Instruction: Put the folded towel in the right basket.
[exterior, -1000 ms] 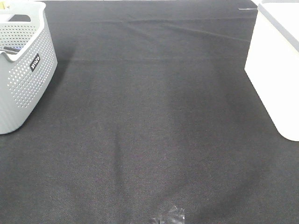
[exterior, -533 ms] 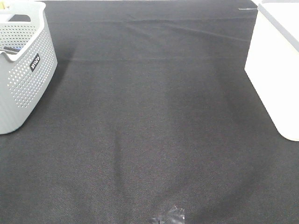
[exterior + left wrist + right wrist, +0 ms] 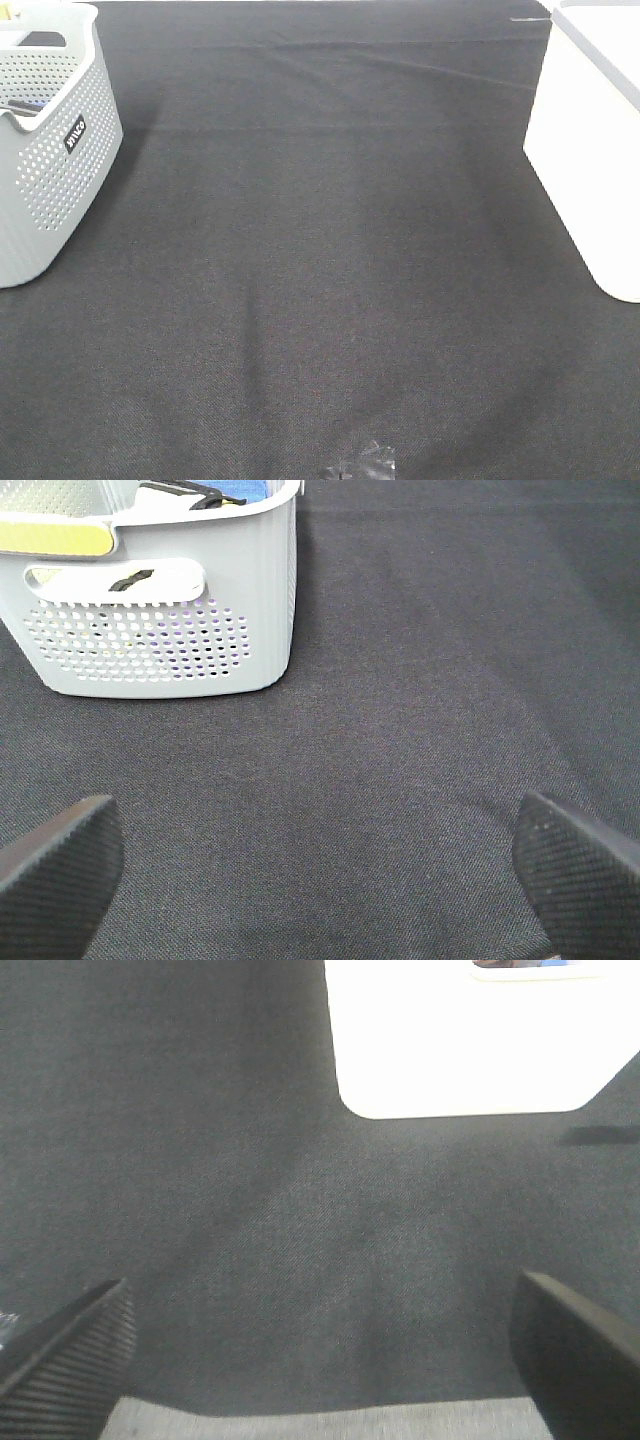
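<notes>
The right basket [image 3: 596,130] is white and smooth and stands at the table's right edge; it also shows in the right wrist view [image 3: 470,1040]. No folded towel lies on the black cloth [image 3: 330,250]. A sliver of brown and blue shows inside the white basket's rim [image 3: 520,963]; I cannot tell what it is. My left gripper [image 3: 315,855] is open and empty above the cloth, short of the grey basket. My right gripper [image 3: 320,1325] is open and empty above the cloth, short of the white basket. Neither gripper shows in the exterior high view.
A grey perforated basket [image 3: 50,150] stands at the left edge, with blue, white and dark items inside [image 3: 215,492]. A small crumpled clear scrap [image 3: 362,464] lies at the front middle. A lighter grey strip [image 3: 320,1420] runs below the right gripper.
</notes>
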